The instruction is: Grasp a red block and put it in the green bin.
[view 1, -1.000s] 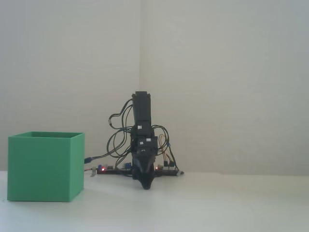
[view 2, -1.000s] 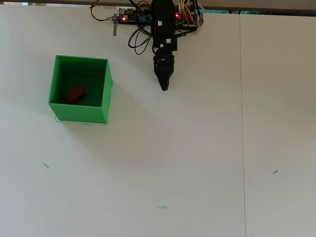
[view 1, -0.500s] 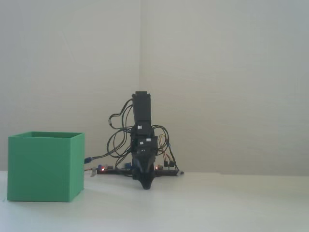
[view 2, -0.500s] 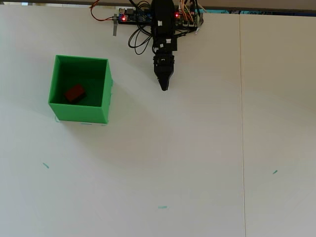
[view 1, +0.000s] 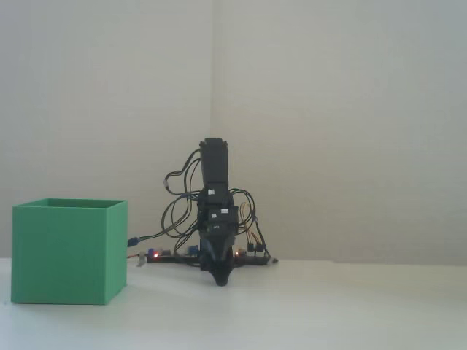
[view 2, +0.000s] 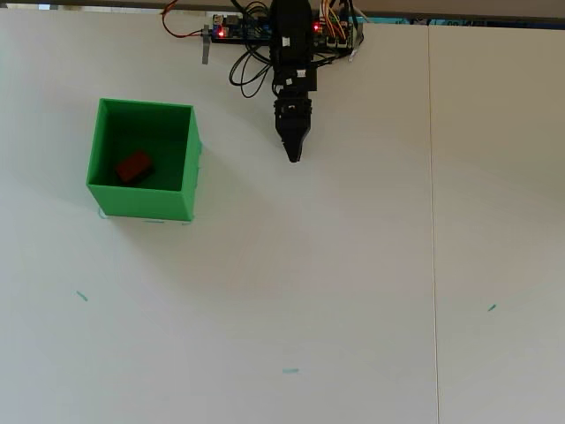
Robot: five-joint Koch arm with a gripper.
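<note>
The green bin [view 2: 143,203] stands on the white table left of the arm; it also shows at the left in the fixed view [view 1: 67,251]. The red block [view 2: 133,166] lies inside the bin on its floor, seen only from overhead; the bin's wall hides it in the fixed view. My gripper [view 2: 294,155] hangs low over the table in front of the arm's base, to the right of the bin and apart from it. Its jaws are together and hold nothing. In the fixed view the gripper [view 1: 220,281] points down at the table.
The arm's base with circuit boards and wires [view 2: 256,31] sits at the table's far edge. A seam [view 2: 433,221] runs down the table on the right. Small tape marks [view 2: 81,296] dot the surface.
</note>
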